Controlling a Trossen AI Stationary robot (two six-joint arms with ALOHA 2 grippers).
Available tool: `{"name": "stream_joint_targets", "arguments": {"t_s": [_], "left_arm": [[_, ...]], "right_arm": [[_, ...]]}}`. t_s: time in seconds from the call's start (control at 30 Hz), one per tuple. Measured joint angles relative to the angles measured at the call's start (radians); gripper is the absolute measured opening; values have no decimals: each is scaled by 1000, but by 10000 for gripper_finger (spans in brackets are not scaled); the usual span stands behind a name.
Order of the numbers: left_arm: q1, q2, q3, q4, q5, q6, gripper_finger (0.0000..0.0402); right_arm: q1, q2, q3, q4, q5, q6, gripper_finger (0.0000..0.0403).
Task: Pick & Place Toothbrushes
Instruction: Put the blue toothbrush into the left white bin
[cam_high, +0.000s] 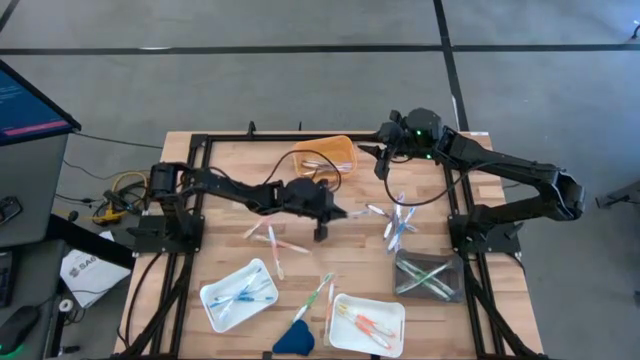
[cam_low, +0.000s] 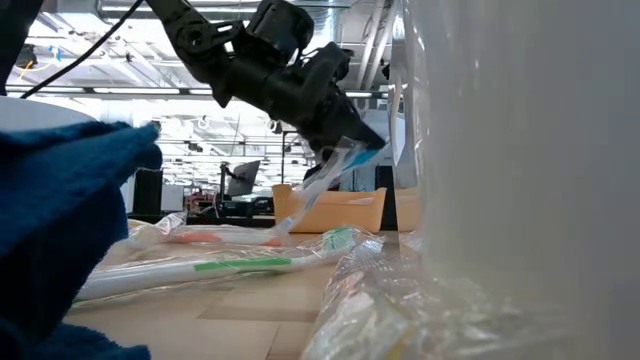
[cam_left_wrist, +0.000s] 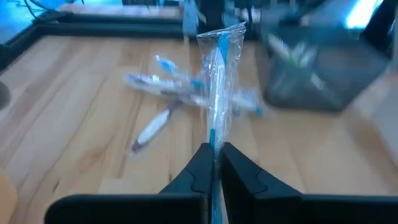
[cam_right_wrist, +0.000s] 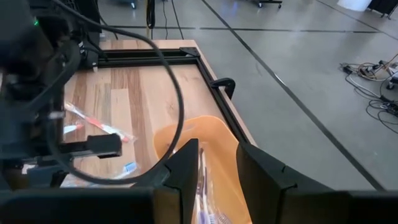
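Observation:
My left gripper (cam_high: 338, 211) is at the middle of the table, shut on a blue toothbrush in a clear wrapper (cam_left_wrist: 217, 87). The low view shows that gripper (cam_low: 345, 150) with the wrapped toothbrush (cam_low: 330, 172) above the table. A pile of wrapped toothbrushes (cam_high: 398, 222) lies on the wood beyond it, toward the right. More loose ones (cam_high: 270, 240) lie toward the left. My right gripper (cam_right_wrist: 214, 168) hovers part open just right of the orange tray (cam_right_wrist: 186, 140) at the far edge, where a few toothbrushes (cam_right_wrist: 202, 193) lie. My left gripper pinches the wrapped blue toothbrush near one end (cam_left_wrist: 215, 144) between its two fingers. The fingers slant slightly downward and point toward the table's right. The toothbrush runs on past the fingertips along their line, lifted clear of the pile below.
A white tray with blue toothbrushes (cam_high: 240, 293) and a white tray with orange ones (cam_high: 368, 322) stand near the front edge. A dark tray with green ones (cam_high: 430, 275) stands at the right. A dark-blue wedge (cam_high: 295, 340) lies between the white trays. A black frame (cam_high: 200, 140) borders the table.

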Motion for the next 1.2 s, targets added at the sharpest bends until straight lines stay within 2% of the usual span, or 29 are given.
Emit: {"name": "stream_joint_targets", "arguments": {"t_s": [0.27,0.63,0.73,0.93,1.1,1.2], "left_arm": [[14,0,0,123,22,-135,7],[18,-4,-5,130,7,-147,6],[18,-41,-6,39,29,-132,6],[10,-195,-6,-303,28,-100,6],[-47,-342,-6,-560,-69,-87,6],[-97,-406,-5,-683,-149,-129,6]], "right_arm": [[0,0,0,-18,0,0,103],[0,0,0,-28,0,0,103],[0,0,0,-36,0,0,103],[0,0,0,-41,0,0,103],[0,0,0,-45,0,0,103],[0,0,0,-45,0,0,103]]}}
